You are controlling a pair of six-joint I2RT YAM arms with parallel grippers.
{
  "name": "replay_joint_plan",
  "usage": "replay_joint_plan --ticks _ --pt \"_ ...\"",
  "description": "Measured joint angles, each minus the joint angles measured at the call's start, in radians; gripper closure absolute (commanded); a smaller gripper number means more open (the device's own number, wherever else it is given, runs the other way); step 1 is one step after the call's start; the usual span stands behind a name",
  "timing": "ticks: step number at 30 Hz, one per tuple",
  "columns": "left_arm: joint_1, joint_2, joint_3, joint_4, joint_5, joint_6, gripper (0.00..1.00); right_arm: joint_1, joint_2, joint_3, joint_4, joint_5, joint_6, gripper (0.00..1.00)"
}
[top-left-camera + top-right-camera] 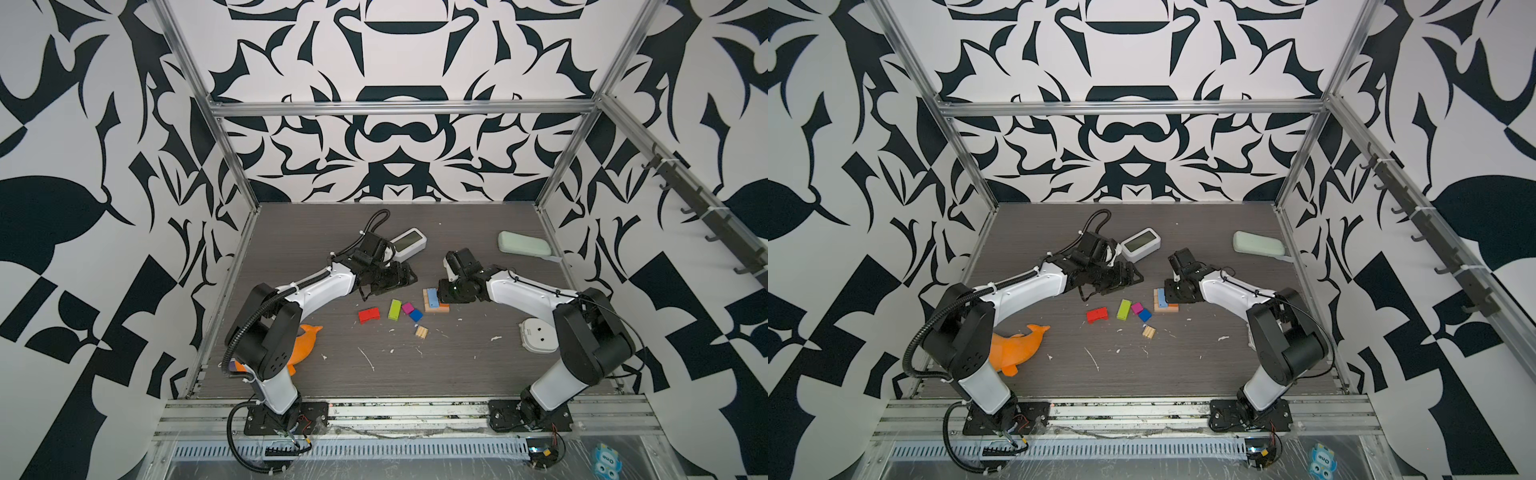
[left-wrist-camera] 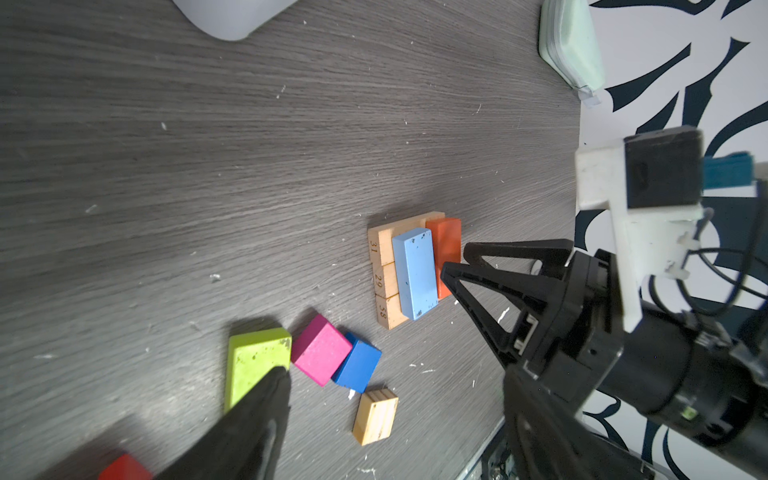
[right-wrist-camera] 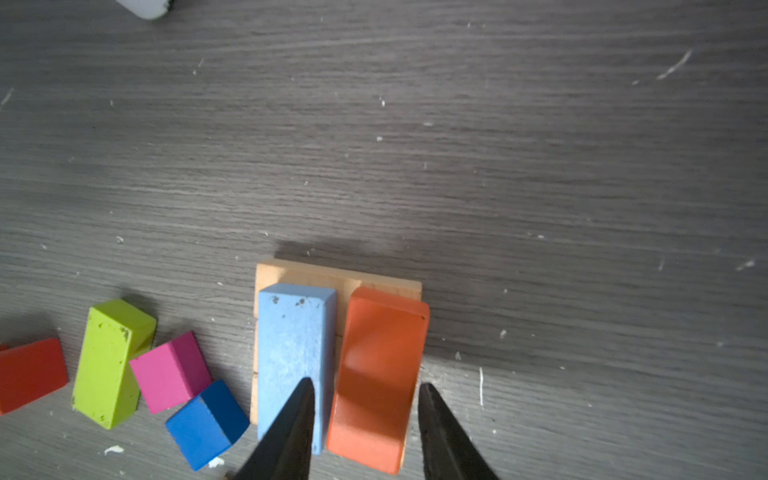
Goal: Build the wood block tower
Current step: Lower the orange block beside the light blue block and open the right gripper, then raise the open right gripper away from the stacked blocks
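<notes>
Two layers in the tower (image 1: 435, 300), which sits just right of centre on the table (image 1: 311, 232) in both top views. Base: three tan bars (image 2: 384, 270) side by side, touching, with numbers stamped on their ends. On top: light blue bar (image 3: 291, 345) and orange bar (image 3: 382, 353), lying parallel across the tan ones with a thin gap between them.

Right claw (image 3: 365, 382) straddles the orange bar, jaws partly apart. One finger (image 3: 305, 415) hangs over the edge of the blue bar and the other sits just beside the orange bar's outer edge. There is a visible gap on the blue side, so no clamp on the bar, which rests on the base.

Left claw (image 1: 405, 277) is above and left of the tower in the top views. It is spread wide and empty, well clear of the blocks.

Loose blocks lie on the table left of the tower and below it:
- red block (image 1: 369, 314), furthest left
- lime green bar (image 1: 395, 309)
- magenta cube (image 1: 407, 308), touching the lime bar and the dark blue cube (image 1: 415, 315)
- small tan block (image 1: 422, 332), apart from the rest and lowest in frame

White clock (image 1: 409, 241) lies upper centre, behind the left claw. Orange dolphin toy (image 1: 1017, 345) is lower left, partly behind the left arm. Pale green case (image 1: 524, 242) is upper right, closed, contents not visible.
</notes>
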Motion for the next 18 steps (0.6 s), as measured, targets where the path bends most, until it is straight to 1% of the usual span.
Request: replay_joint_plan --ticks 5,12,18 --pt "0.000 0.000 0.002 -0.035 -0.020 0.024 0.17 0.000 -0.034 0.003 -0.019 0.020 -0.001 0.48" --pt "-0.001 0.023 0.039 -0.061 -0.037 0.045 0.16 -0.002 -0.103 0.003 -0.059 0.087 -0.011 0.34" --pt "-0.008 0.053 0.055 -0.072 -0.051 0.047 0.16 -0.023 -0.110 -0.001 -0.080 0.119 -0.010 0.23"
